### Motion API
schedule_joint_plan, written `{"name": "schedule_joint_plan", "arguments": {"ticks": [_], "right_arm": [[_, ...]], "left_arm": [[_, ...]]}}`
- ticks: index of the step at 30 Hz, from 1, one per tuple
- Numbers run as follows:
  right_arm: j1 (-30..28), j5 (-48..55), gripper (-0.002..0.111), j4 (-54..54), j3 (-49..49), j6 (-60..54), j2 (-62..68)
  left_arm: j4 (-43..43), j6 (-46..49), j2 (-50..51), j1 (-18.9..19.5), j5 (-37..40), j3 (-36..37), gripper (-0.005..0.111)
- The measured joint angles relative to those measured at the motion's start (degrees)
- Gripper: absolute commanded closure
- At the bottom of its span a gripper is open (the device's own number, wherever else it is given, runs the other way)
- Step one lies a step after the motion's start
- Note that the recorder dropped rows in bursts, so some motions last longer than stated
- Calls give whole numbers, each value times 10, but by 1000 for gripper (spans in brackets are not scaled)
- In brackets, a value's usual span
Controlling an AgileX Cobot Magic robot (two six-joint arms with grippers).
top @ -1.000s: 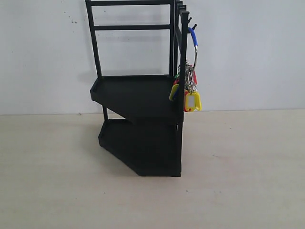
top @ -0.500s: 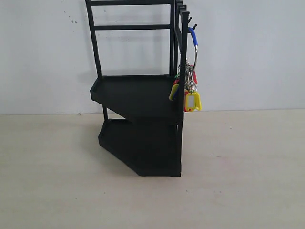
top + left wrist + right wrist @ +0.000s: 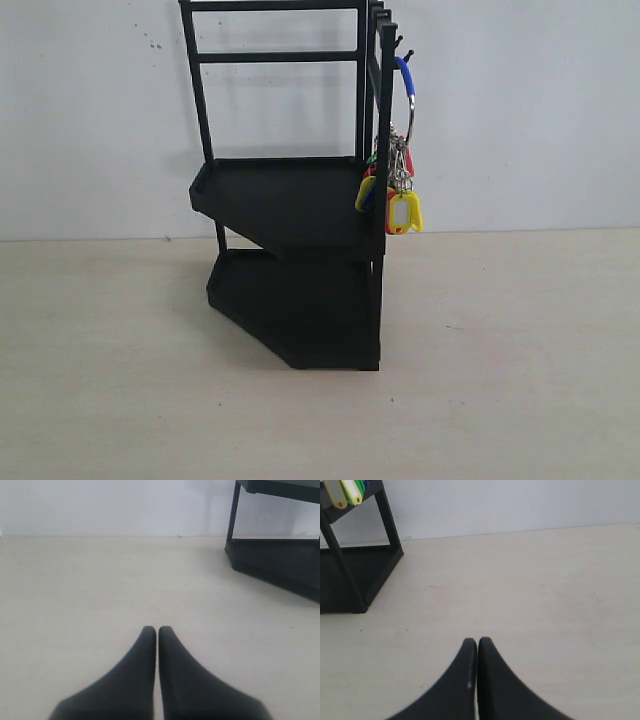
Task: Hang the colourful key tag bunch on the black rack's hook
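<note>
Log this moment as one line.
key bunch: hung on rack | left gripper: shut, empty | right gripper: shut, empty | task: looks done

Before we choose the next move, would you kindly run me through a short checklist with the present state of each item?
1. The colourful key tag bunch hangs from the hook of the black rack: ok.
2. The left gripper is empty, with its fingers shut: ok.
3. The right gripper is empty, with its fingers shut: ok.
4. The rack stands upright on the table: ok.
5. The tags hang clear of the table, beside the upper tray: ok.
6. How securely the ring sits on the hook: cannot tell.
</note>
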Motion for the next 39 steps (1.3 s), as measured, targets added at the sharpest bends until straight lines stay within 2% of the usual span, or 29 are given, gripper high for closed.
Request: {"name": "schedule_joint_plan", "arguments": {"ticks": [12, 22, 39], "right_arm": [[14, 1, 108, 7, 0, -55, 0], [14, -8, 108, 194, 0, -269, 0], [14, -11, 108, 243, 0, -310, 0]], "left_arm": [[0, 0, 0, 0, 0, 0, 102], [0, 0, 0, 0, 0, 0, 102], [0, 0, 0, 0, 0, 0, 102]]}}
